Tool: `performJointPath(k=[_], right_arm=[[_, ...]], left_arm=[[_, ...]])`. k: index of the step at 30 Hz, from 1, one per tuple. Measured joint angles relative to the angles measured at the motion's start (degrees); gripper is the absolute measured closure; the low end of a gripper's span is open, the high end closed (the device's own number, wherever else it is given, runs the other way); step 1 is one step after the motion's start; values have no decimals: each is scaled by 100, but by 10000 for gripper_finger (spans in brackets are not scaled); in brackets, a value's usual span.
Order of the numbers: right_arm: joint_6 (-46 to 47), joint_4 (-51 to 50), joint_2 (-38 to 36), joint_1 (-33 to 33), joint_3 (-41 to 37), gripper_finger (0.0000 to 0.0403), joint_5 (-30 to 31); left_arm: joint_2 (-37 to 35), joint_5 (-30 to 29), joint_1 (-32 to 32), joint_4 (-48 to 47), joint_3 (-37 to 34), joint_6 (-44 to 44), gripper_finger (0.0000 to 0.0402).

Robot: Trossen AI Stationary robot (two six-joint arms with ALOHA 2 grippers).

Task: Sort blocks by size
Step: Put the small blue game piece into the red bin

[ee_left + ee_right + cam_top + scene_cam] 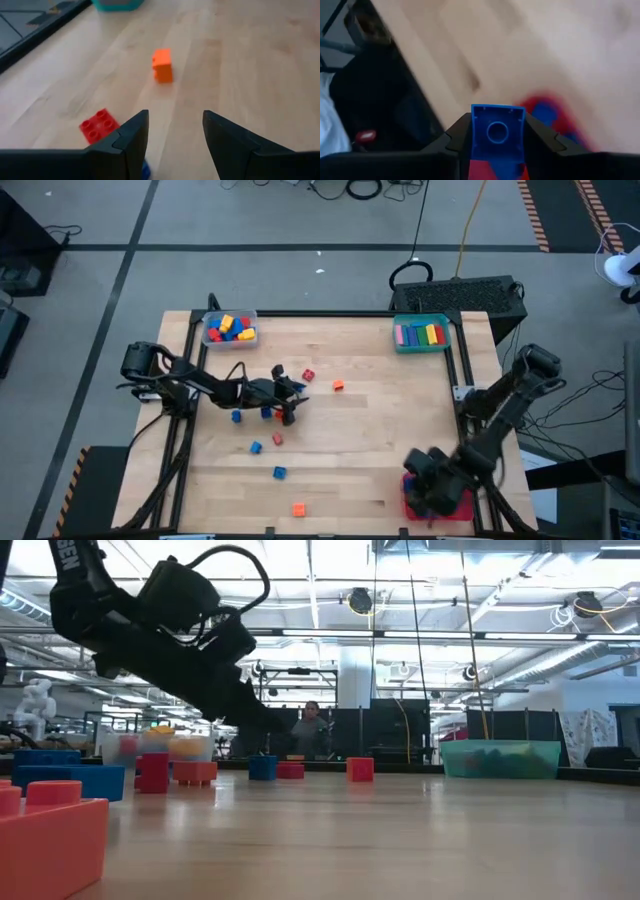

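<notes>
A clear tray (229, 329) and a teal tray (421, 334) are set at the tabletop's (370, 440) far corners; a red tray (462, 505) is placed at its near right corner.

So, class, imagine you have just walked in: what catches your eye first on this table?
The right gripper, low over the red rectangular tray at the table's near right corner, pinches a small blue plastic brick. Mid-table, the left gripper hangs open among scattered small bricks, with an orange plastic cube just ahead. Two filled trays sit at the far edge.
</notes>
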Motion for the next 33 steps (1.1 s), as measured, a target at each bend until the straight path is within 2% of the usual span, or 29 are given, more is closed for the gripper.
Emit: performJointPath(k=[4,8,14,18,21,24,26,28,33], right_arm=[[1131,-96,132,544,0,285,21],[1934,-449,388,776,0,272,128],[2021,-496,629,792,0,221,42],[2516,-819,612,714,0,196,105],[2682,-955,609,714,0,191,916],[2498,-1025,605,697,2,191,2005],[2318,-1022,600,644,4,193,2508],[2084,-1006,598,537,4,195,2751],[1510,-900,598,213,7,195,2878]], left_arm=[[0,88,93,-667,110,40,212],[-12,134,233,-1692,428,13,212],[-17,209,273,-2571,876,181,212],[-71,235,280,-3222,1132,358,212],[-220,234,282,-3779,1226,675,212],[-391,234,325,-4156,1237,933,212],[-522,197,425,-4270,1245,1064,212],[-581,184,551,-4354,1217,1209,212],[-621,166,749,-4362,1215,1817,212]])
